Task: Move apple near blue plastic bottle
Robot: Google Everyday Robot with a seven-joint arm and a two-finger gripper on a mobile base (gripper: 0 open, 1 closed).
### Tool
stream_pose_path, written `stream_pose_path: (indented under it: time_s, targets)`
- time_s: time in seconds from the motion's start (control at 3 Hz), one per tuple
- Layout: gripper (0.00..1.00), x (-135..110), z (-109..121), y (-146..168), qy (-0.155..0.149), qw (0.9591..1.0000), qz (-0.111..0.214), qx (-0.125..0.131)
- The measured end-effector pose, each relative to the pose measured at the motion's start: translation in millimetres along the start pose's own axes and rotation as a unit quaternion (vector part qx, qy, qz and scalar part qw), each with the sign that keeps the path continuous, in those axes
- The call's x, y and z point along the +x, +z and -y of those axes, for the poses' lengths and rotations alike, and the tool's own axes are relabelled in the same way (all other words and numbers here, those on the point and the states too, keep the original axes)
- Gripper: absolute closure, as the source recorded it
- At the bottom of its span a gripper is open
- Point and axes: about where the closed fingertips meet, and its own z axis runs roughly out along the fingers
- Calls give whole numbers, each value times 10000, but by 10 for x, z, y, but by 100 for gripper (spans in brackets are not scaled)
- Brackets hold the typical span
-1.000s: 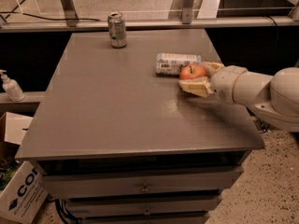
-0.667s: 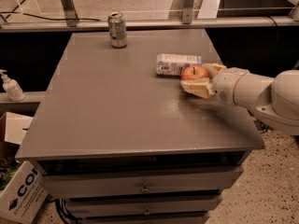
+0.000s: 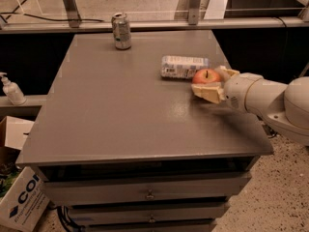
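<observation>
The red-orange apple sits low over the table at the right side, just right of the blue plastic bottle, which lies on its side and almost touches it. My gripper reaches in from the right. Its pale fingers stand in front of and behind the apple and are opening to let go of it. The white arm extends off toward the right edge.
A silver drink can stands at the table's far edge. The grey table has drawers below its front. A white pump-top bottle stands on a ledge at the left, with cardboard boxes on the floor.
The gripper and the apple have shifted very slightly to the right. The bottle and the can have not moved.
</observation>
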Motion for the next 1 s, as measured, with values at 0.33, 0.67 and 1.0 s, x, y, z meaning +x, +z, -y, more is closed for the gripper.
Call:
stream_pose_path:
  time_s: [0.33, 0.67, 1.0]
  targets:
    - [11, 10, 2, -8, 30, 10000, -10, 26]
    - [0, 12, 0, -11, 47, 10000, 0, 24]
    - [0, 6, 0, -29, 84, 10000, 37, 14]
